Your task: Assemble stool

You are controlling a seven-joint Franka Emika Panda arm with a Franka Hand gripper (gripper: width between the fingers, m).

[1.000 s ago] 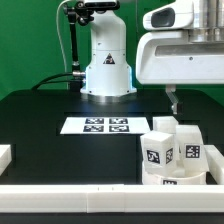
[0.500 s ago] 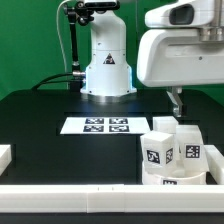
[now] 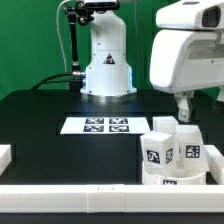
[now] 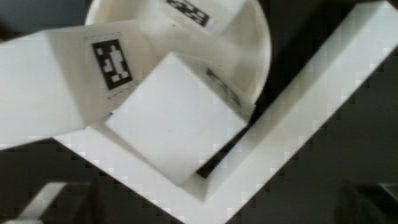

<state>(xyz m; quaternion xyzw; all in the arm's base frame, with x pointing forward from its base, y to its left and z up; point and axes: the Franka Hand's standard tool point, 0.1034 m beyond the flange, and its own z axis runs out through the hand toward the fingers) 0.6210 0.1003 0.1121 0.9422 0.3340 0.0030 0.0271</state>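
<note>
The stool parts sit at the front of the exterior view's right. They are a round white seat disc [image 3: 168, 170] with tagged leg blocks [image 3: 158, 150] standing on or against it. My gripper [image 3: 184, 108] hangs just above and behind them, touching nothing. In the wrist view the seat's round edge [image 4: 222, 30] and two tagged leg blocks [image 4: 80, 75] [image 4: 178, 115] lie against a white corner wall [image 4: 285, 140]. My gripper [image 4: 210, 208] has dim fingers far apart at the frame's edge, open and empty.
The marker board [image 3: 97, 125] lies mid-table in front of the robot base [image 3: 105, 65]. A white rail [image 3: 70, 192] runs along the front edge, and a plain white block [image 3: 5, 155] sits at the exterior view's left.
The hand has turned in place over the stool parts. The parts have not moved.
</note>
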